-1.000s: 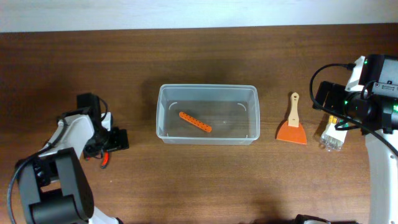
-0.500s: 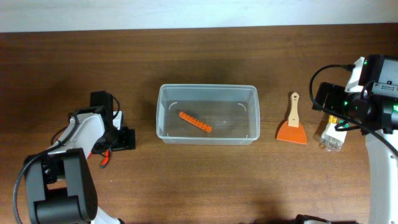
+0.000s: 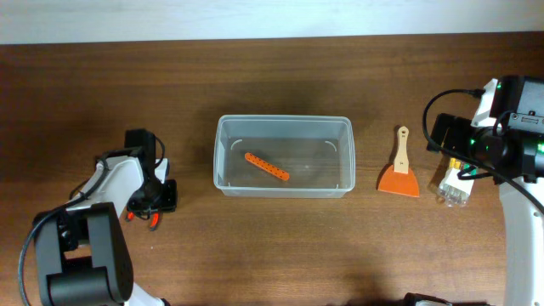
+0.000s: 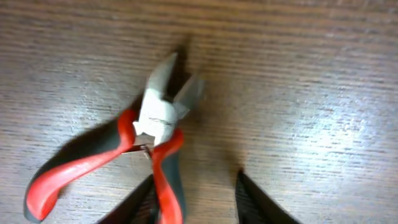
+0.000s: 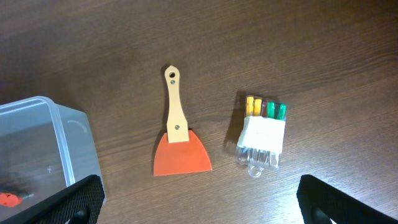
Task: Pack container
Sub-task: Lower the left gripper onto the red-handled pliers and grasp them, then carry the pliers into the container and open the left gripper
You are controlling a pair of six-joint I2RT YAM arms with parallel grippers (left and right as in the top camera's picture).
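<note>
The container (image 3: 218,161) is a clear rectangular tub at mid-table, with an orange perforated strip (image 3: 267,167) lying inside. Its corner shows in the right wrist view (image 5: 37,143). Red-handled cutting pliers (image 4: 158,121) lie flat on the wood left of the tub, mostly hidden under my left arm in the overhead view (image 3: 153,221). My left gripper (image 4: 194,186) straddles one red handle: the handle lies against the left finger, with a gap to the right finger. My right gripper (image 5: 208,205) hangs wide open and empty above the table.
An orange scraper with a wooden handle (image 3: 399,174) lies right of the tub, also seen from the right wrist (image 5: 180,152). A clear pack of coloured bits (image 3: 453,185) sits beside it (image 5: 262,134), beneath the right arm.
My left gripper has shifted slightly over the pliers, and its jaws have narrowed sharply around one handle. The right arm has stayed still.
</note>
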